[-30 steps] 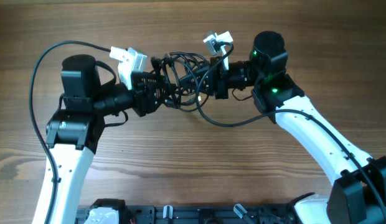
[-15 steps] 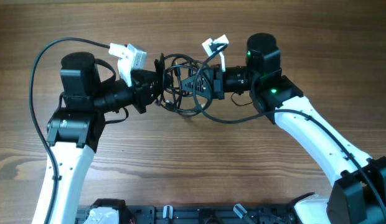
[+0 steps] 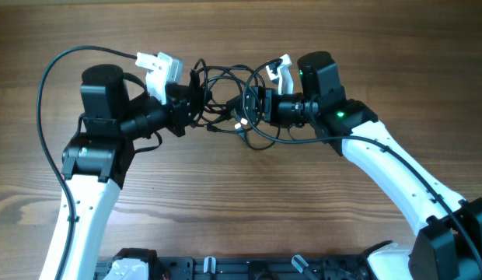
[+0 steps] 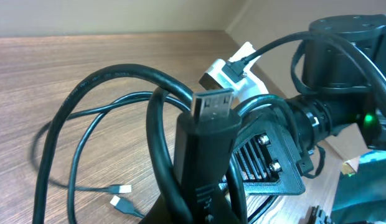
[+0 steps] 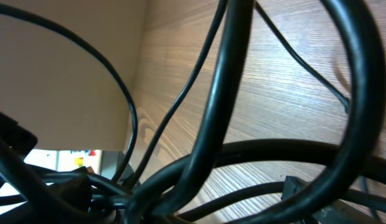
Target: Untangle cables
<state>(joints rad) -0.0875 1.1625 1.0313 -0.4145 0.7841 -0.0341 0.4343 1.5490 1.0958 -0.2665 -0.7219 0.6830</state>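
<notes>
Cables: thin, light, limp black cords in a loose knot, held up between both hands, free ends hanging above the table. Left hand looks clamped on one plug, silver tip up. Right hand is buried in loops, so I can't tell whether it grips. Jackets probably slick and loops will snag. Best hold is the stiff plug bodies, not mid-cord.

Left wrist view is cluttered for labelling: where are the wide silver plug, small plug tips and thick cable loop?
wide silver plug (image 4: 212,104), left wrist view, metal face.
small plug tips (image 4: 123,188), left wrist view, upper tip's metal.
thick cable loop (image 4: 118,73), left wrist view, top of arch.
</notes>
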